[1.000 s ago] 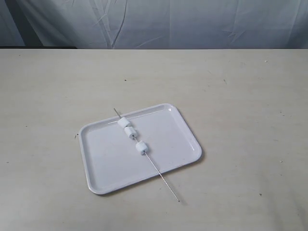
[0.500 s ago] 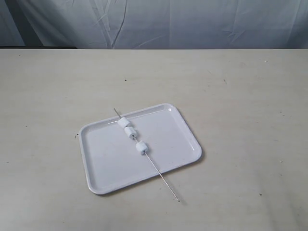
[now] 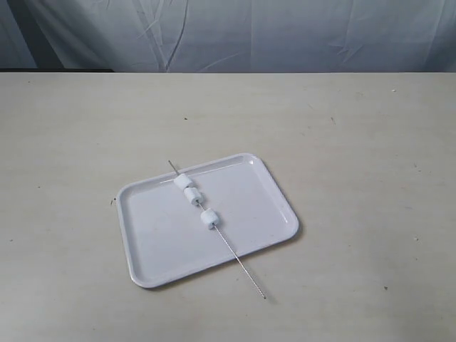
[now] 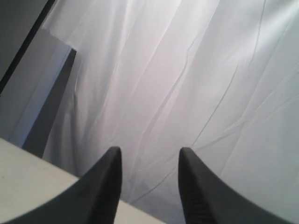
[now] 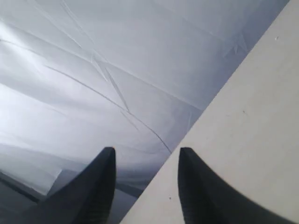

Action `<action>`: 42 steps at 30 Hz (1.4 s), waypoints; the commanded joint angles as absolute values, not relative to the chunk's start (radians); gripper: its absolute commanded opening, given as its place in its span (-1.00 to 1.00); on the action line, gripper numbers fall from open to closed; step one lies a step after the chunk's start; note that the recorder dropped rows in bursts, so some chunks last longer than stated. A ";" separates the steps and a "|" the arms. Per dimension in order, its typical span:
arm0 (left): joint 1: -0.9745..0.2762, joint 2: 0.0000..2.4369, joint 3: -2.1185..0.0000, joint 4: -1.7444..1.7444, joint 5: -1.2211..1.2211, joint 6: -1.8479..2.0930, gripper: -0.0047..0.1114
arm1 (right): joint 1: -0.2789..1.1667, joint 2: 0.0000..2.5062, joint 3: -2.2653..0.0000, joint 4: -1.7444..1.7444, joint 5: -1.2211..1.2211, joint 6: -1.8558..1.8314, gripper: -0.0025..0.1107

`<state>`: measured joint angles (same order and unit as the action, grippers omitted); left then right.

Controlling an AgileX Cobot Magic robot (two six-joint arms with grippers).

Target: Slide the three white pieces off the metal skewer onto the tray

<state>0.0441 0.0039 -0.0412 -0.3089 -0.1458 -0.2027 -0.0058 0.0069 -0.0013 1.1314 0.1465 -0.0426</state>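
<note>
While all three small white marshmallow-like pieces [image 3: 194, 196] sit threaded on the thin silver metal skewer [image 3: 239, 260], which lies diagonally across the glossy white rectangular tray [image 3: 164, 242], nothing is done. The left gripper [image 4: 149, 151] and right gripper [image 5: 145, 151] are spread apart, empty, nowhere near that tray.

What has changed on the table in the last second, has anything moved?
Nothing visibly changed. The skewer lies across the tray as before, with the three pieces still threaded on it. No arm has come into the exterior view. The left gripper and right gripper stay open and empty.
</note>
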 commanded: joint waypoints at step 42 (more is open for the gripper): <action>-0.052 1.410 -0.549 1.744 -0.786 -1.894 -0.13 | 0.224 1.308 -0.776 0.848 0.934 -0.771 -0.04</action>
